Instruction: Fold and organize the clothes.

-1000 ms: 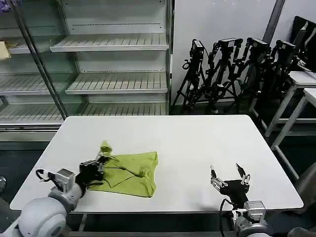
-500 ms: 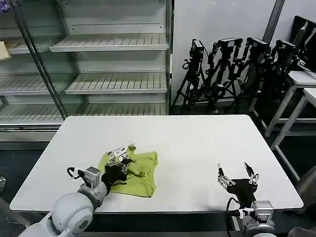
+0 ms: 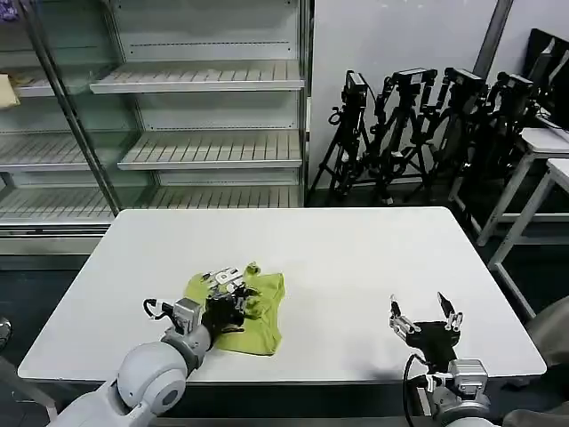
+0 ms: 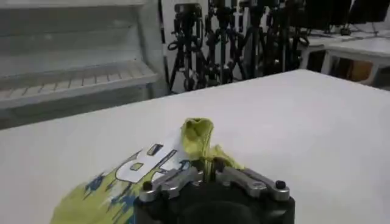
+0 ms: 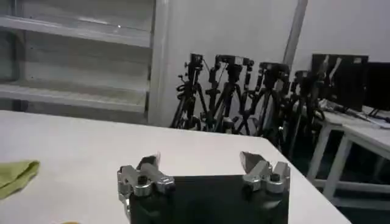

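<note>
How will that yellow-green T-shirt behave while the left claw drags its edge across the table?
The T-shirt is probably floppy: its pinched edge bunches and droops at the left claw. It looks light, lifted by a small pinch. It will likely fold over itself, since it lies in soft creased layers on the table.

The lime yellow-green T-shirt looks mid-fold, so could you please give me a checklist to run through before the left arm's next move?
1. Left claw shut on a pinch of the lime yellow-green knit T-shirt: ok.
2. Held fabric lifted above the rest of the shirt, printed side showing in the left wrist view: ok.
3. Shirt lying wholly on the white rectangular table, away from its edges: ok.
4. Right claw open, near the table's front right, apart from the shirt: ok.
5. Shirt flat and smooth for a clean fold: not ok, it is bunched.
6. How many layers the left claw holds: cannot tell.
</note>
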Available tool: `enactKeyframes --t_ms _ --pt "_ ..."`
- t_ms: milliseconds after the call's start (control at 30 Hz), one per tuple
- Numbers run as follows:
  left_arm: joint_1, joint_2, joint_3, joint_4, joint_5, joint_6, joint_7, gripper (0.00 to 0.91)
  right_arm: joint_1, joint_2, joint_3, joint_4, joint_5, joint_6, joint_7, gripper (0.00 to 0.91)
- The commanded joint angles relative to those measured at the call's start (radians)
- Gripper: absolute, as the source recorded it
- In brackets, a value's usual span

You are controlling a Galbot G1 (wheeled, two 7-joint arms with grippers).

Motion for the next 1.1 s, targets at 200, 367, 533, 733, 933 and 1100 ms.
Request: enactKeyframes --t_ms 200,367,533,733,933,1100 --pt "0.006 -0.096 -0.056 -0.072 -0.054 -0.134 -0.002 0.907 0.022 0.001 -0.018 -0.015 -0.003 -0.001 -0.001 0.907" --pt "0.136 -0.033 -0.2 -0.066 0.169 -0.172 0.042 0.907 0.039 0.006 -0.037 -0.026 -0.002 0.001 -0.002 0.907" --pt "0.255 -0.008 -0.338 0.037 0.253 -0.185 0.028 0.907 0.048 0.009 -0.046 -0.033 -0.002 0.004 -0.003 0.907" --pt "0.335 -0.027 -0.383 0.122 0.123 -0.17 0.027 0.907 0.048 0.0 -0.039 -0.038 0.001 0.005 -0.002 0.907" --pt "0.318 -0.063 -0.365 0.183 0.067 -0.143 0.012 0.907 0.051 -0.004 -0.044 -0.045 -0.002 0.004 -0.001 0.907" --pt "0.298 -0.079 -0.36 0.235 0.049 -0.171 0.009 0.907 0.049 -0.005 -0.041 -0.046 -0.002 0.005 -0.001 0.907"
